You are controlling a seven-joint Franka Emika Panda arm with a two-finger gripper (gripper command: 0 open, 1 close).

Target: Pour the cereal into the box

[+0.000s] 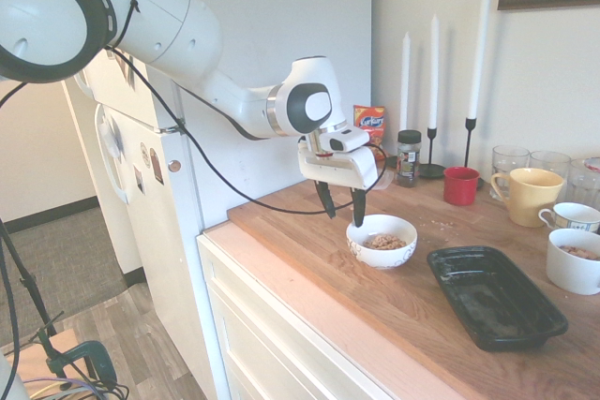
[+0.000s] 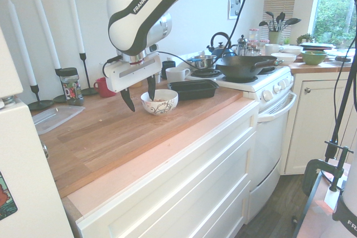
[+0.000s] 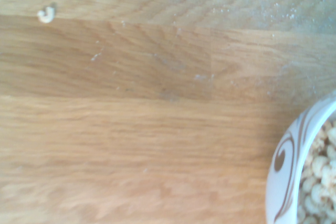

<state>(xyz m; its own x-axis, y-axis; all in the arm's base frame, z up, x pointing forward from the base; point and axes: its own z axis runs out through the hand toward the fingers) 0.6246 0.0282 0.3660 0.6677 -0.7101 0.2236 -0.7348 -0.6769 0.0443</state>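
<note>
The cereal (image 1: 384, 243) is a heap of tan loops inside a white patterned bowl (image 1: 382, 240) on the wooden counter. The same bowl (image 2: 159, 102) shows in the second exterior view, and its rim (image 3: 294, 156) with cereal (image 3: 320, 171) fills the wrist view's corner. The box (image 1: 495, 296) is a shallow black tray lying just right of the bowl; it also appears as the box (image 2: 193, 88) beyond the bowl. My gripper (image 1: 341, 205) hangs open just above the bowl's left rim, one finger over the rim, nothing held. It is seen too as the gripper (image 2: 140, 94).
A red cup (image 1: 460, 185), yellow mug (image 1: 528, 196), white cups (image 1: 574, 261), glasses, a spice jar (image 1: 408, 157), an orange snack bag (image 1: 369, 125) and tall candles (image 1: 433, 81) stand along the wall. A clear lid (image 2: 56, 118) lies left; a stove (image 2: 245, 73) adjoins the counter.
</note>
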